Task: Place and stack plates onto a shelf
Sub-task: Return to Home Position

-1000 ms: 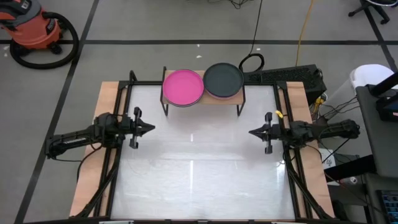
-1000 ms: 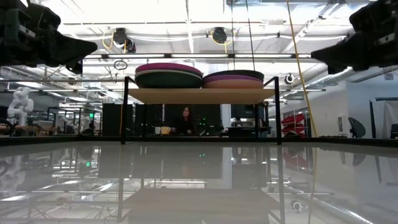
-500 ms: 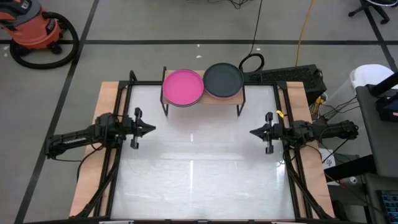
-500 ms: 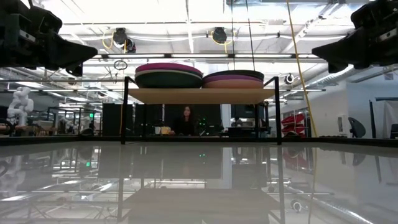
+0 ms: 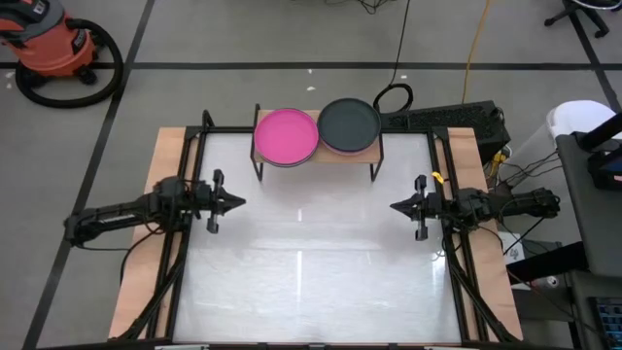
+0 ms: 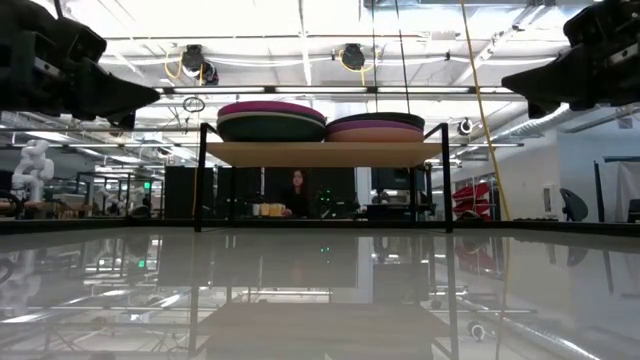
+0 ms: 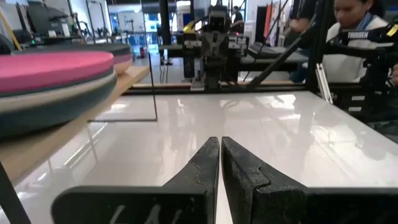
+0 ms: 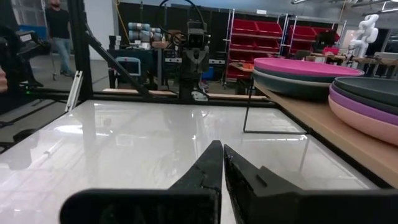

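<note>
The shelf (image 5: pixel 316 156), a wooden plank on thin black legs, stands at the table's far edge. Two plate stacks rest on it: the left one topped by a hot pink plate (image 5: pixel 286 136), the right one by a charcoal plate (image 5: pixel 350 124). In the low view the left stack (image 6: pixel 271 118) shows dark teal below pink, and the right stack (image 6: pixel 377 127) shows purple and salmon under charcoal. My left gripper (image 5: pixel 241 202) hovers shut over the table's left side. My right gripper (image 5: pixel 394 207) hovers shut over the right side. Both point toward the table's middle, nearer than the shelf.
The white table top (image 5: pixel 311 262) lies between the two grippers and the near edge. Black frame rails (image 5: pixel 185 165) run along both sides. An orange vacuum (image 5: pixel 58 49) and cables lie on the floor beyond. A person (image 6: pixel 297 195) sits behind the table.
My left arm has shifted slightly: its gripper has sunk a little in the low view. The plates and the right arm have kept still.
</note>
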Tool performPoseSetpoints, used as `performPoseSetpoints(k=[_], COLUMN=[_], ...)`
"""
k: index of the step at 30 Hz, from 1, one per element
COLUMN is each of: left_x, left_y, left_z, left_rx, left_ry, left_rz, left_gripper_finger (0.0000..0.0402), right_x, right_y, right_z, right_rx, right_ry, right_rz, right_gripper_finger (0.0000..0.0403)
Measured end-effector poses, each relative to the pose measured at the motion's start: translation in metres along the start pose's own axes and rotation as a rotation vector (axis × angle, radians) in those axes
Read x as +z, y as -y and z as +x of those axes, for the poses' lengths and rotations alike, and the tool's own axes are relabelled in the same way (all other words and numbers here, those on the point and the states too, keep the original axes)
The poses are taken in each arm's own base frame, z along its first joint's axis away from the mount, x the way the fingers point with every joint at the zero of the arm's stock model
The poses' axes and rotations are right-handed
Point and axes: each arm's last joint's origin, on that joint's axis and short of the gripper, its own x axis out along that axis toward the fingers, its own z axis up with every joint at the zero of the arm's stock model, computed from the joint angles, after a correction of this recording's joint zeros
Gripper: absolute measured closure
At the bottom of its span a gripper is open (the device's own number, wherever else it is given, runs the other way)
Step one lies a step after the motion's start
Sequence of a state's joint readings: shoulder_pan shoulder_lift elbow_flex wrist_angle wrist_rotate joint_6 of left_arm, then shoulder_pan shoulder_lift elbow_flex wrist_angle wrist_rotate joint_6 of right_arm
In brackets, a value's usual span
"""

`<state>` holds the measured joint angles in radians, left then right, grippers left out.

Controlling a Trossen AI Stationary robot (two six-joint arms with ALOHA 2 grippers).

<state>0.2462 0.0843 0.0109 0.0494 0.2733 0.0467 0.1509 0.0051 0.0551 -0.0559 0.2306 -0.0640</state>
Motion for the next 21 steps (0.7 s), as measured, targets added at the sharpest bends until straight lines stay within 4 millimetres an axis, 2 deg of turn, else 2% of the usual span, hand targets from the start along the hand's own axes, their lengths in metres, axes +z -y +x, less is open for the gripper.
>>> performPoseSetpoints(k=[13, 21], left_x=[-0.0078, -0.0041], left_y=[-0.0011, -0.0004], left_z=[0.0054, 0.0054], left_rx=[-0.004, -0.035], left_ry=[-0.090, -0.050], left_rz=[-0.023, 0.003], left_gripper_finger=[0.0378, 0.0378], right_x=[-0.0009, -0.0045], right_y=[-0.0001, -0.0010], right_z=[0.0007, 0.0037], right_rx=[-0.004, -0.003], right_ry=[-0.012, -0.060], right_rz=[0.028, 0.036], right_gripper_finger=[0.0403, 0.0403])
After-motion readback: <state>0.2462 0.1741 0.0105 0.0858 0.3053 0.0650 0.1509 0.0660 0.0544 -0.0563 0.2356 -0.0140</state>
